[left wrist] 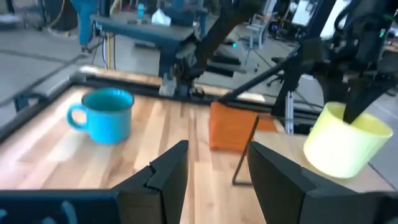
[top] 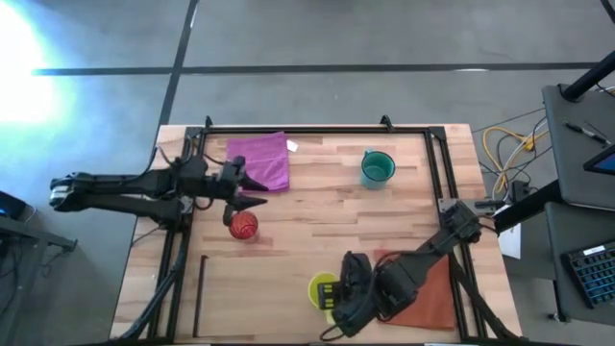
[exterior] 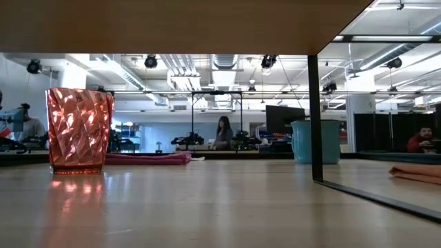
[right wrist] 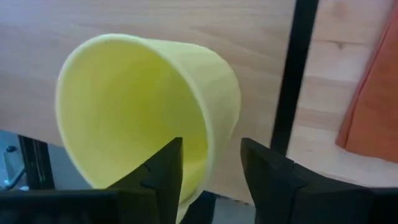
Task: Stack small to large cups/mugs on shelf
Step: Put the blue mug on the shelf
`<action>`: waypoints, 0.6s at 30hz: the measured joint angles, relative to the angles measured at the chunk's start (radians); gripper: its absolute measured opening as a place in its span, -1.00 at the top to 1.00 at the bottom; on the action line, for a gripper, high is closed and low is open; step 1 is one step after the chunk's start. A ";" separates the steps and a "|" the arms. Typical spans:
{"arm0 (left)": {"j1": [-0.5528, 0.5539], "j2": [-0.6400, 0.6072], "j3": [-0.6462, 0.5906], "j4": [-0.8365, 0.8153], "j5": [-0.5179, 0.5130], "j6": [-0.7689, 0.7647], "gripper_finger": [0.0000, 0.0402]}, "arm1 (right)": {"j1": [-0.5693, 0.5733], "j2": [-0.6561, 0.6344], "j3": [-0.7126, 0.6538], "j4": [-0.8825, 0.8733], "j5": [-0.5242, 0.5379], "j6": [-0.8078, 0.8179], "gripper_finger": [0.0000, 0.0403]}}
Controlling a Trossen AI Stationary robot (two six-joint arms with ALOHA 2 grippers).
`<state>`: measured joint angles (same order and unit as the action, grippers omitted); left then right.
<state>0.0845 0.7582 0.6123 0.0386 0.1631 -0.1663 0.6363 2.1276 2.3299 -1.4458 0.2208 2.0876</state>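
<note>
My right gripper [top: 336, 296] is opening at the yellow mug [top: 322, 286] near the table's near edge. The mug also shows in the left wrist view [left wrist: 345, 140]; its handle is hidden. A thin black strip [right wrist: 289, 81] lies beside it. My left gripper [top: 261, 193] is open and empty above the table, between the magenta cloth [top: 259, 159] and the red-orange cup [top: 243, 225]. The cup stands upright on its base in the low view [exterior: 78, 129]. The teal mug [top: 378, 167] stands upright at the far right, handle showing in the left wrist view [left wrist: 106, 115]. My right gripper is open astride the yellow mug's wall at the rim [right wrist: 214, 134], one finger inside the mug and one outside. The fingers come down on it from above [left wrist: 360, 93]. The mug is tilted; its base is clear of the table.
A rust-brown mat [top: 432, 288] lies at the near right, under my right arm. Another black strip [top: 202, 293] lies at the near left. A black frame [top: 317, 129] runs round the table's edges. People and equipment show in the room beyond.
</note>
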 joint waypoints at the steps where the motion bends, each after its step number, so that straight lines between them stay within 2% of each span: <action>1: 0.000 0.012 0.008 0.005 0.000 0.000 0.25 | 0.006 -0.003 0.000 -0.006 0.020 0.001 0.23; 4: 0.000 0.055 0.022 -0.005 0.000 -0.005 0.25 | 0.013 -0.018 0.000 -0.024 0.080 0.015 0.22; 9: 0.000 0.099 0.050 -0.002 0.000 -0.011 0.25 | 0.012 -0.024 0.002 -0.049 0.113 -0.001 0.22; 11: 0.000 0.115 0.068 -0.017 0.000 -0.011 0.25 | 0.017 -0.035 0.003 -0.078 0.165 0.002 0.21; 15: 0.001 0.166 0.156 -0.126 0.000 -0.010 0.25 | 0.018 -0.082 0.017 -0.125 0.270 -0.001 0.21; 18: 0.001 0.225 0.254 -0.241 0.008 0.014 0.25 | 0.000 -0.124 0.009 -0.124 0.346 -0.069 0.21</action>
<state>0.0853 0.9830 0.8665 -0.2028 0.1713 -0.1525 0.6361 2.0041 2.3388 -1.5700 0.5666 2.0191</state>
